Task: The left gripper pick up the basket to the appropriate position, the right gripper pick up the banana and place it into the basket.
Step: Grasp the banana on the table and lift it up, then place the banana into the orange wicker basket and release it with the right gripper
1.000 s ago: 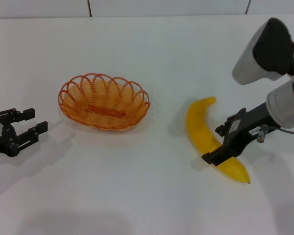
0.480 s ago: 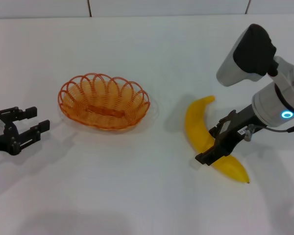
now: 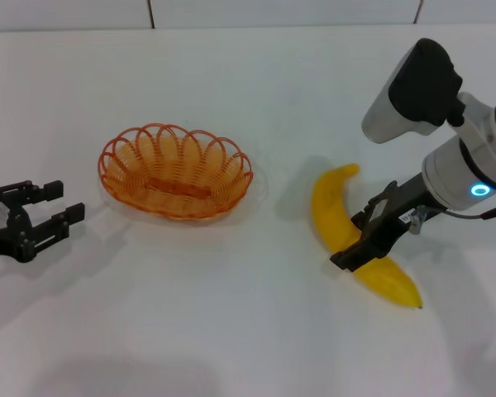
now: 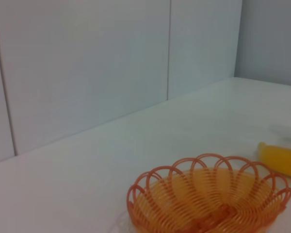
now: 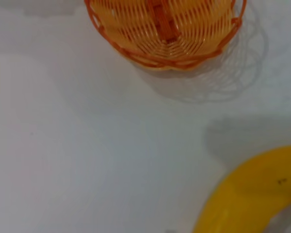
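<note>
White worktop (image 3: 231, 331) fills the head view, with a pale panelled wall behind it. The right claw (image 3: 365, 242) straddles the banana (image 3: 339, 231) at its middle, fingers closed across its width, the wrist reaching in from beyond; a mid-length grip probably keeps the curved fruit balanced for a lift. The basket (image 3: 176, 169) sits well apart from this claw, on the side toward the other arm. The left claw (image 3: 41, 217) hovers low with its fingers spread and holding nothing, the basket's near rim just ahead of its tips, likely lined up to take that rim.

From the left wrist, the basket (image 4: 208, 204) lies ahead on the worktop (image 4: 63, 194), empty, with one end of the banana (image 4: 281, 160) past its far side.

From the right wrist, the banana (image 5: 247, 199) looms directly beneath, and the basket (image 5: 165, 29) sits farther out over bare worktop (image 5: 63, 145), open side up to receive it.
</note>
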